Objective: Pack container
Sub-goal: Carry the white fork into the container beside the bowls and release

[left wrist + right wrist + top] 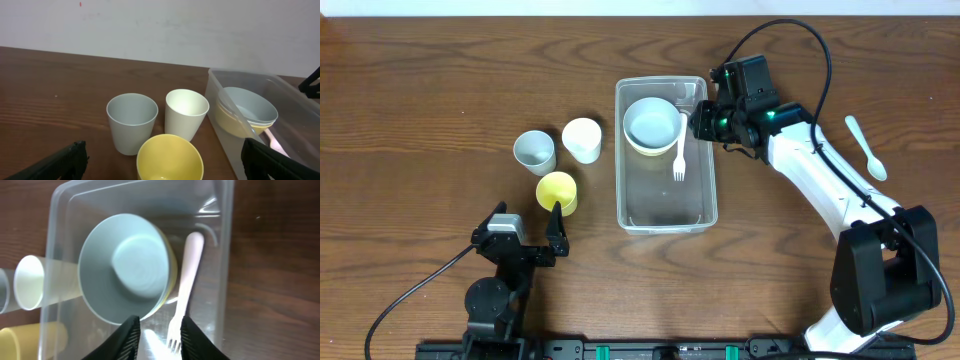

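The clear container (665, 212) stands in the middle of the table. At its far end a grey-blue bowl (652, 122) is nested in a yellow one, and a white fork (680, 150) lies on the floor beside them. My right gripper (703, 125) hovers over the container's far right rim. In the right wrist view that gripper (157, 340) is open, with the fork (186, 280) lying free below and the bowl (125, 262) to the left. My left gripper (527, 218) is wide open just short of a yellow cup (557, 191), whose rim (170, 157) sits between the fingers.
A grey-blue cup (534, 151) and a white cup (582, 139) stand left of the container, behind the yellow cup. A white spoon (866, 148) lies on the table at the far right, beyond the right arm.
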`<state>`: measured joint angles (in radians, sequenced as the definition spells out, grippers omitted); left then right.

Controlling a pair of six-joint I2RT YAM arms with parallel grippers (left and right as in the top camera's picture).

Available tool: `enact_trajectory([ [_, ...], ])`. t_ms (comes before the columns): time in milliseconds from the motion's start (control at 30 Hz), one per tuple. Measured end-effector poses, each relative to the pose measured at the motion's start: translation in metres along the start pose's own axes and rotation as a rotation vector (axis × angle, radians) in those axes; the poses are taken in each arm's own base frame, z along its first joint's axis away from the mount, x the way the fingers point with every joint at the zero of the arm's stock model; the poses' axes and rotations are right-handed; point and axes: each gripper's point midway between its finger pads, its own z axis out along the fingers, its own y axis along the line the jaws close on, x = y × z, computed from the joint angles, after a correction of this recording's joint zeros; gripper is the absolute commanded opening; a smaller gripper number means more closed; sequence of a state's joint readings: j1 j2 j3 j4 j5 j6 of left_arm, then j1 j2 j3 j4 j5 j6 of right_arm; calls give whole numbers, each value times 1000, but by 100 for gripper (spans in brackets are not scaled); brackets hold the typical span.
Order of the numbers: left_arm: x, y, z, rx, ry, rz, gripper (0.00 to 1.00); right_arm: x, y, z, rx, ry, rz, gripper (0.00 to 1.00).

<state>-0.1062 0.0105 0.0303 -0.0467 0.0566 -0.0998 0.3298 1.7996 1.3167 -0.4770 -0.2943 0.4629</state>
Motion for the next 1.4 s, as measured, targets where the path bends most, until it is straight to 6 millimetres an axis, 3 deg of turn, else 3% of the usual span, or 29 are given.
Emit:
enact_trajectory([
  [133,0,0,0,0,0,0,98,-3,5,-17,-21,24,18,33],
  [267,0,0,0,0,0,0,98,-28,0,-75,0,-40,41,41],
  [400,0,0,0,0,0,0,98,-57,-43,-155,138,-189,106,46],
  [467,0,0,0,0,0,0,98,-60,-76,-181,242,-229,160,46],
  [533,0,0,0,0,0,0,98,-57,-110,-193,344,-233,216,47],
  [667,0,0,0,0,0,0,98,-43,-168,-190,513,-173,301,50],
  [900,0,0,0,0,0,0,98,-13,-232,-168,688,-9,388,61],
  [1067,0,0,0,0,0,0,98,-4,-259,-166,760,29,424,64],
  [1200,0,0,0,0,0,0,98,-13,-278,-173,797,-5,394,70],
  [1400,0,0,0,0,0,0,98,-17,-301,-170,824,11,343,69],
])
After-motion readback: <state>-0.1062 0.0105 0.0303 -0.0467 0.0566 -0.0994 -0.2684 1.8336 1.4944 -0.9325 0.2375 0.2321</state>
